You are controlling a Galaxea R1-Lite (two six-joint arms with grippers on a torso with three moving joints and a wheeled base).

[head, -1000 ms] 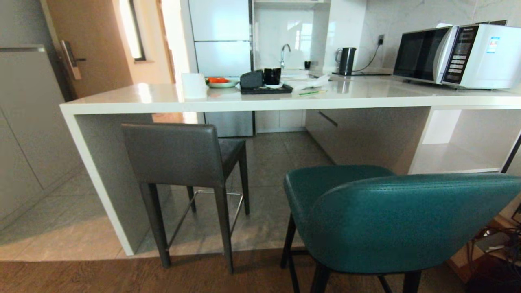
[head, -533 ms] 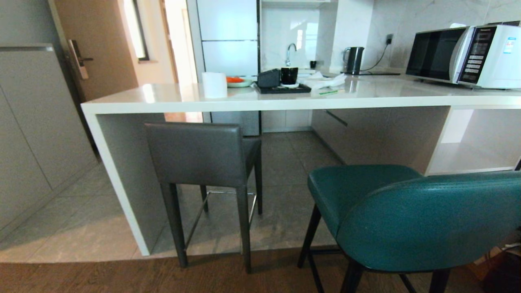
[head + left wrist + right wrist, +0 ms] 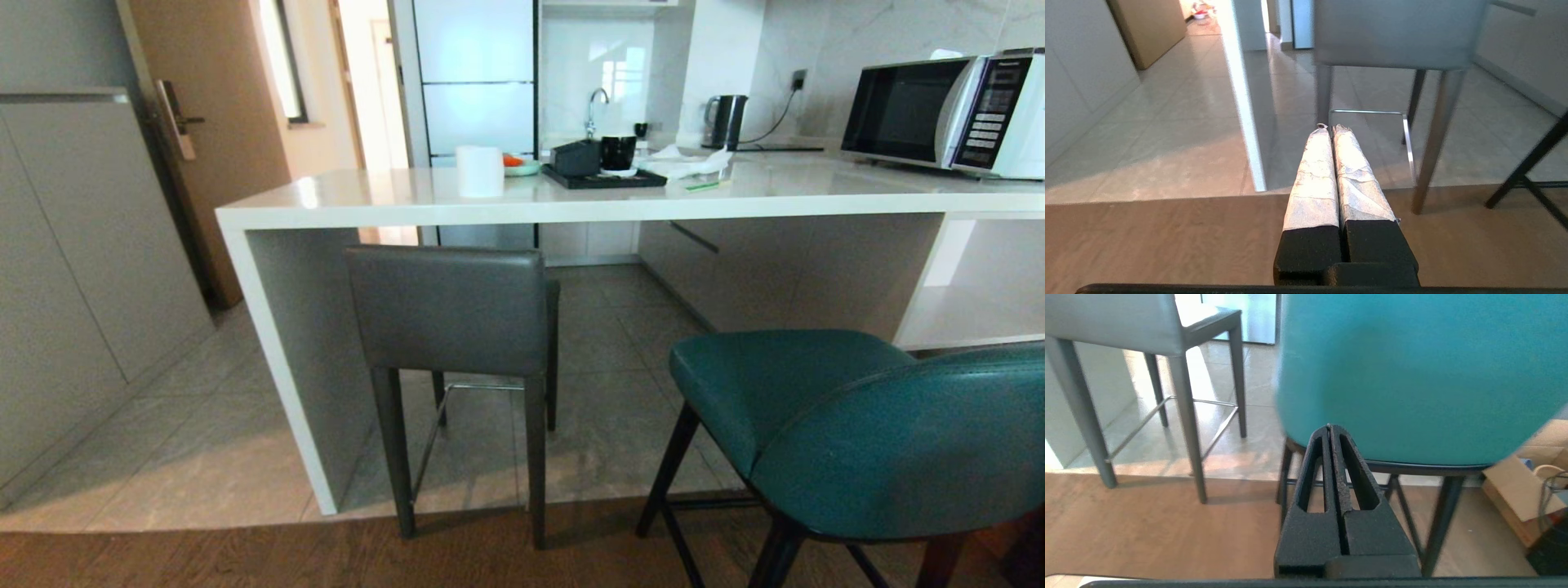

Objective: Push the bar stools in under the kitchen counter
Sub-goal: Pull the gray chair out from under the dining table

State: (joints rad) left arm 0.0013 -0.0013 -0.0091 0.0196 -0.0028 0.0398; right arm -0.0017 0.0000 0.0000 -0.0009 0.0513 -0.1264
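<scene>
1. Head view: stools stand before the long white kitchen bench [image 3: 571, 208]. The grey stool [image 3: 453, 314] sits at the bench's left end, just beside the white side panel [image 3: 273, 359]; its seat reaches under the slab while its back and rear legs stand at the edge where tile meets wood floor. The teal stool [image 3: 865, 433] is nearer the camera on the right, well out from the bench, with its black legs on the wood floor. On the bench top are a white roll [image 3: 480, 171], a black tray [image 3: 604, 178] carrying a black mug, a kettle [image 3: 725, 122] and a microwave [image 3: 939, 110]. Neither arm shows in this view.

2. Left wrist view: the left pincer [image 3: 1330, 128] is closed, its two paper-wrapped fingers [image 3: 1314, 179] pressed together and holding nothing. It hangs low above the wood floor, apart from the grey stool [image 3: 1392, 32], which stands beyond it with its metal footrest [image 3: 1367, 112] behind the tips. The bench's side panel [image 3: 1245, 102] lies next to the stool.

3. Right wrist view: the right pincer [image 3: 1329, 426] is closed too, empty, its black fingers [image 3: 1314, 469] together. The tips sit close to the lower edge of the teal stool's back [image 3: 1412, 375]; whether they touch cannot be told. The grey stool [image 3: 1126, 322] stands off to one side.
</scene>
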